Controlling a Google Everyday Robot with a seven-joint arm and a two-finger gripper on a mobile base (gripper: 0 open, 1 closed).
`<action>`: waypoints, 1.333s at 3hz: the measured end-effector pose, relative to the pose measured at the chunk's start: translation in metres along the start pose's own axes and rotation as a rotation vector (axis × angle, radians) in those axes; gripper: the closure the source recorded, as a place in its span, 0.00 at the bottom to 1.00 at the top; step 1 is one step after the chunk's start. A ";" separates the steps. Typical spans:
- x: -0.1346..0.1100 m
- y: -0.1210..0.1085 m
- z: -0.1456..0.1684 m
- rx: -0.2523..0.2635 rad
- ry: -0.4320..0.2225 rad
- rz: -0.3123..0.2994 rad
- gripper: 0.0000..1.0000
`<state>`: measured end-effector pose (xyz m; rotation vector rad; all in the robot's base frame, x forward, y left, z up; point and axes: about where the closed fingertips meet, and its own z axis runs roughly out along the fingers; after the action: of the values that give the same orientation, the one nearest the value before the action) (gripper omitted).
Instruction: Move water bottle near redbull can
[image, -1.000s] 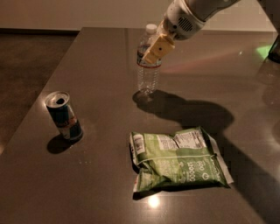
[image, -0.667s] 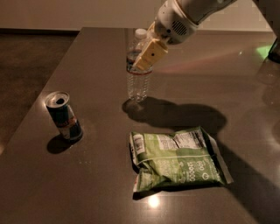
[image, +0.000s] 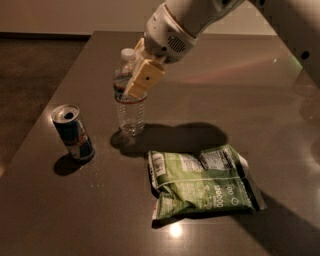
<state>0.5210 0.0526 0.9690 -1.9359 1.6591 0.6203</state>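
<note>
The water bottle (image: 129, 107) is a clear ribbed plastic bottle with a white cap and a dark label band. It stands upright at the middle left of the dark table. My gripper (image: 136, 75) is shut on the bottle's upper part, with a cream finger (image: 144, 77) across the label. The redbull can (image: 73, 132), blue and silver with an open silver top, stands upright, a short gap left of the bottle.
A green snack bag (image: 205, 181) lies flat on the table (image: 240, 100), right of and nearer than the bottle. The table's left edge runs just beyond the can. My white arm (image: 190, 20) reaches in from the upper right.
My gripper has carried the water bottle left and toward the camera, closer to the redbull can. The can and the bag have not moved.
</note>
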 end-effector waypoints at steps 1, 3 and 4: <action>-0.020 0.011 0.016 -0.035 -0.002 -0.061 1.00; -0.037 0.020 0.035 -0.058 0.008 -0.104 0.85; -0.038 0.020 0.042 -0.073 0.011 -0.104 0.62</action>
<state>0.4954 0.1059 0.9592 -2.0664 1.5505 0.6385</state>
